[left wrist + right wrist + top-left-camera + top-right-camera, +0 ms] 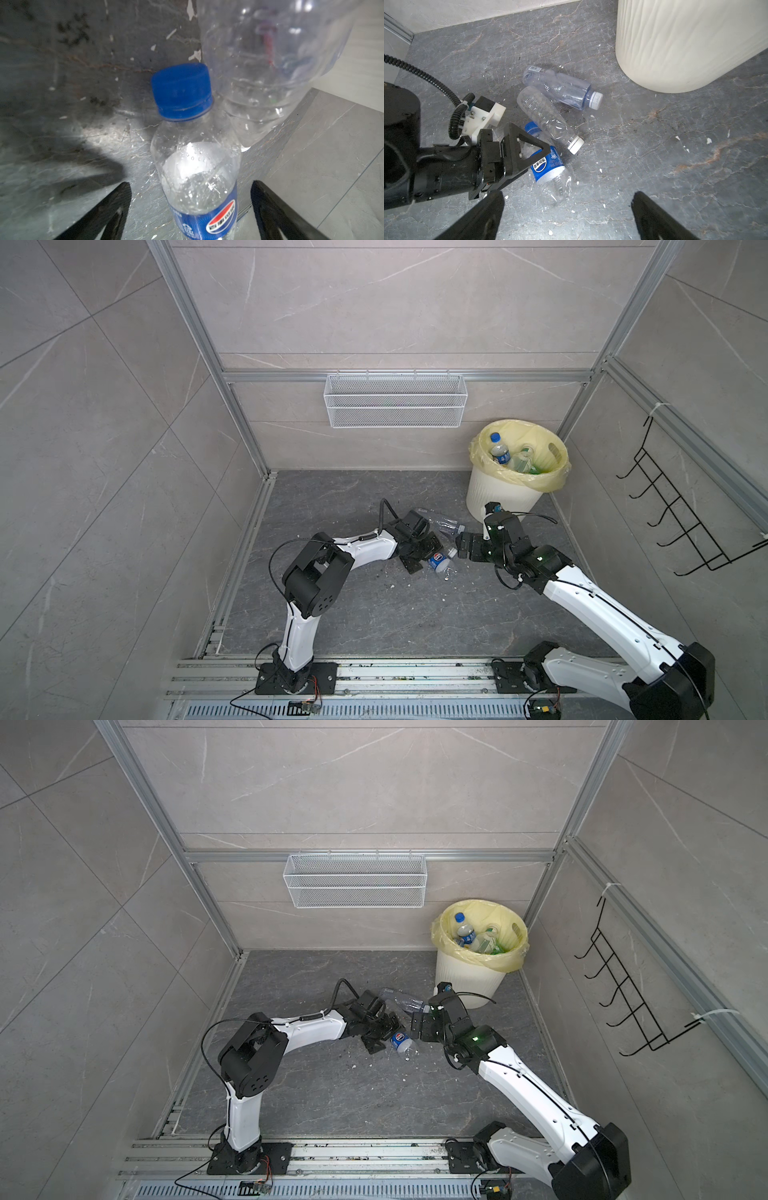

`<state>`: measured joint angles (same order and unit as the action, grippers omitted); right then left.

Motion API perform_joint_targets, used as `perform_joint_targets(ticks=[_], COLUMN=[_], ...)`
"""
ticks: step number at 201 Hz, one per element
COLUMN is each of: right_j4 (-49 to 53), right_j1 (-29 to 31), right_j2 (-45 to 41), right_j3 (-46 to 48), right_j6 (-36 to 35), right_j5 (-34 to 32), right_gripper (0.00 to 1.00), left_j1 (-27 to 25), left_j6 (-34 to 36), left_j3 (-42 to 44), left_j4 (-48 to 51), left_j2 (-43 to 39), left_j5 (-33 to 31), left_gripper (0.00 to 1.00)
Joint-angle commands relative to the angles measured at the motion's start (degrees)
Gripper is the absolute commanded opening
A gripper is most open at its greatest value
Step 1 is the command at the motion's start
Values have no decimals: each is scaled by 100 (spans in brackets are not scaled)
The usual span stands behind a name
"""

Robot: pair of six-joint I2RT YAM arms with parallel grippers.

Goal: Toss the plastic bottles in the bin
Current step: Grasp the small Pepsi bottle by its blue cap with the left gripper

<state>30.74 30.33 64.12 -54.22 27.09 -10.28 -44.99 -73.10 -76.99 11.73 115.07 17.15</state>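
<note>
The left gripper (189, 184) straddles, jaws apart and not touching, a small clear plastic bottle with blue cap and blue label (548, 166) lying on the grey floor (654, 166) near the round cream-white ribbed bin (498, 494); two clear white-capped bottles (546, 116) lie between it and the bin. The right gripper (568, 194) hangs spread and empty near the bin; several bottles (500, 450) rest inside the bin.
</note>
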Motion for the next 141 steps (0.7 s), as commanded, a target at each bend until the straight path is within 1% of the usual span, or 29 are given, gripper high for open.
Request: perform_joint_targets(ticks=[1, 22, 62, 72, 93, 115, 141], right_j4=[-138, -187, -269, -277, -297, -314, -330], right_j1=[33, 39, 44, 53, 52, 52, 61], right_j2=[68, 125, 221, 235, 260, 282, 282], right_j3=[70, 78, 70, 62, 86, 113, 129], right_j6=[72, 68, 72, 77, 91, 103, 114], right_j5=[-11, 0, 53, 57, 66, 67, 88], right_gripper=[100, 100, 100, 100, 100, 100, 100], left_j1=[56, 72, 88, 94, 103, 106, 119], left_j6=[-77, -62, -50, -37, -16, -7, 34], left_j3=[-116, -96, -97, -97, -65, -33, 75], left_j4=[-115, -152, -235, -244, -343, -363, -382], left_j2=[198, 226, 345, 358, 385, 391, 266], left_j5=[175, 167, 207, 223, 298, 398, 344], left_gripper=[91, 88, 79, 75, 64, 62, 59])
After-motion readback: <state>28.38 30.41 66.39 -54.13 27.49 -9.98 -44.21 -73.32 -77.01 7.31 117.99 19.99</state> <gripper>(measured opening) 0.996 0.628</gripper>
